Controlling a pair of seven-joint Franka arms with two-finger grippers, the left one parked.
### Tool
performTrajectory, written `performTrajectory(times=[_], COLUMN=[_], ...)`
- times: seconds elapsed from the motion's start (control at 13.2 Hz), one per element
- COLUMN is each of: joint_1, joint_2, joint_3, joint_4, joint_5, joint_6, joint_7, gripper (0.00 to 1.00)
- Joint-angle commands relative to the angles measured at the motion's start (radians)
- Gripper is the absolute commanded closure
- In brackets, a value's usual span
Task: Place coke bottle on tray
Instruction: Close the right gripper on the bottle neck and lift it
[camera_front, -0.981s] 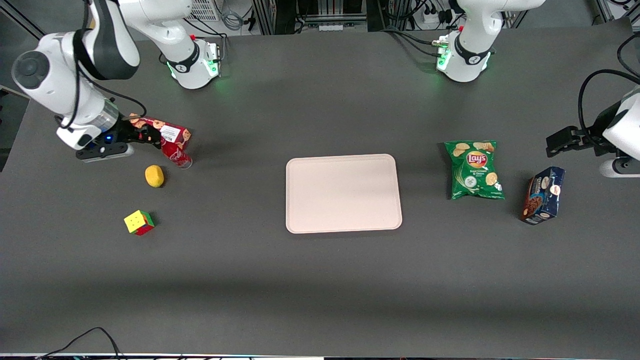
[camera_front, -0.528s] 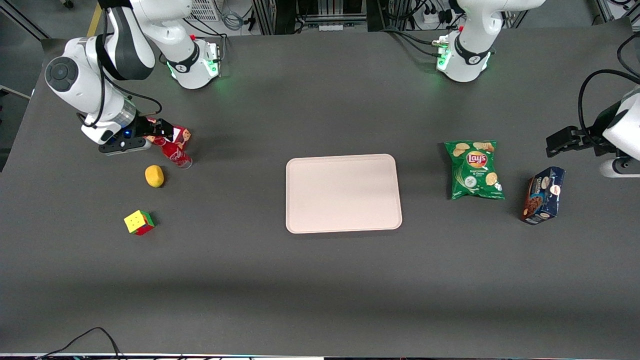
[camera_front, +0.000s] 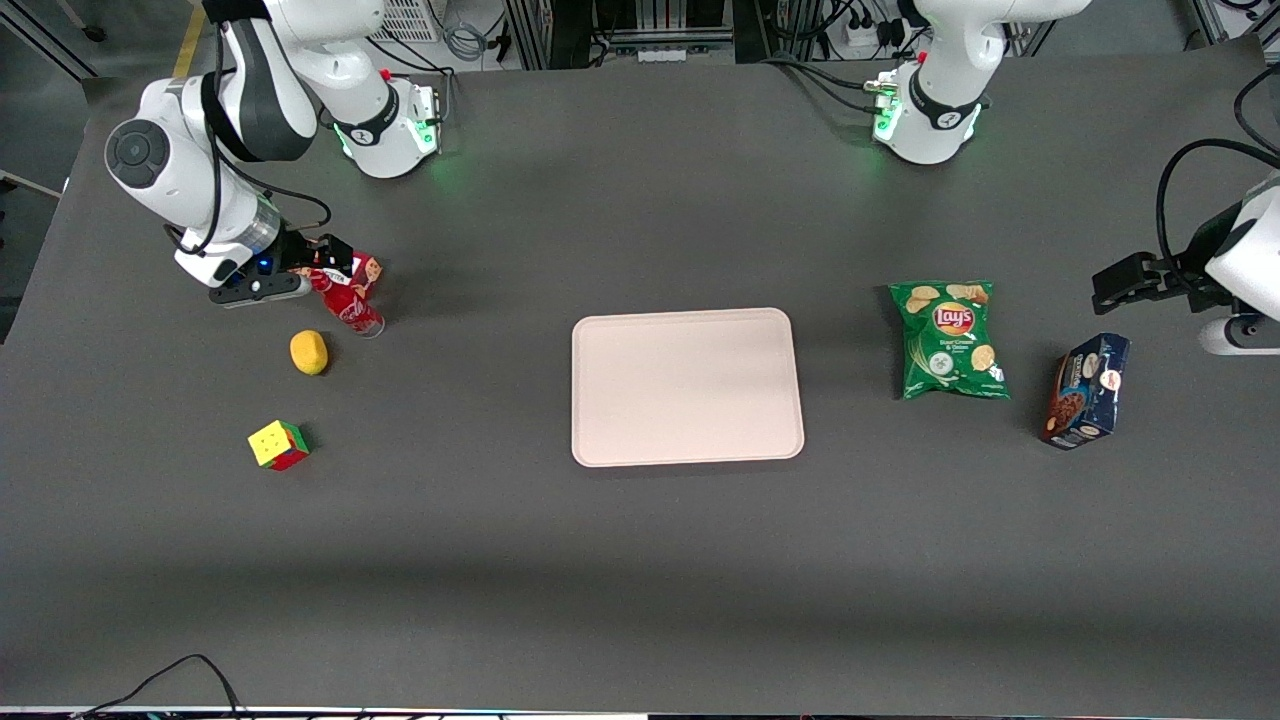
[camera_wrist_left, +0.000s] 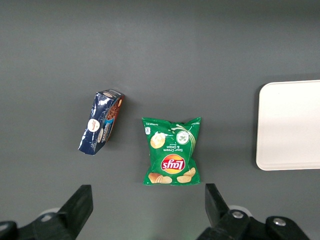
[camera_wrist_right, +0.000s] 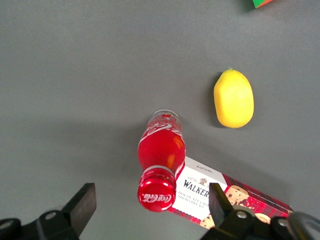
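The coke bottle (camera_front: 352, 310) is small and red with a red cap. It stands upright on the table toward the working arm's end, touching a flat red cookie box (camera_front: 362, 268). My right gripper (camera_front: 318, 264) hovers just above the bottle's cap. In the right wrist view the gripper (camera_wrist_right: 151, 207) is open and empty. The bottle (camera_wrist_right: 160, 150) has its cap between the two wide-apart fingers (camera_wrist_right: 82, 205), touching neither. The pale pinkish-beige tray (camera_front: 687, 385) lies flat and bare at the table's middle, well away from the bottle. Its edge shows in the left wrist view (camera_wrist_left: 290, 125).
A lemon (camera_front: 309, 352) and a colour cube (camera_front: 278, 445) lie nearer the front camera than the bottle; the lemon also shows in the right wrist view (camera_wrist_right: 233, 98). A green chips bag (camera_front: 948, 338) and a blue box (camera_front: 1088, 390) lie toward the parked arm's end.
My right gripper has moved sideways toward the bottle and now sits over its cap. The bottle, box and tray have not moved.
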Motion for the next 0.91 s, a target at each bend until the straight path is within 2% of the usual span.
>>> performTrajectory(times=[0.0, 0.3, 0.53, 0.75, 0.83], joint_1=[-0.007, -0.008, -0.010, -0.010, -0.010], joint_2=[-0.012, -0.005, 0.014, 0.017, 0.017], joint_3=[-0.001, -0.001, -0.003, -0.003, -0.003], joint_4=[-0.017, -0.016, -0.016, -0.014, -0.014], joint_5=[-0.001, -0.001, -0.002, -0.002, -0.002], joint_6=[0.012, 0.012, 0.018, 0.024, 0.024], joint_7=[-0.031, -0.032, -0.032, -0.031, -0.031], gripper=[0.07, 0.39, 0.58, 0.92, 1.00])
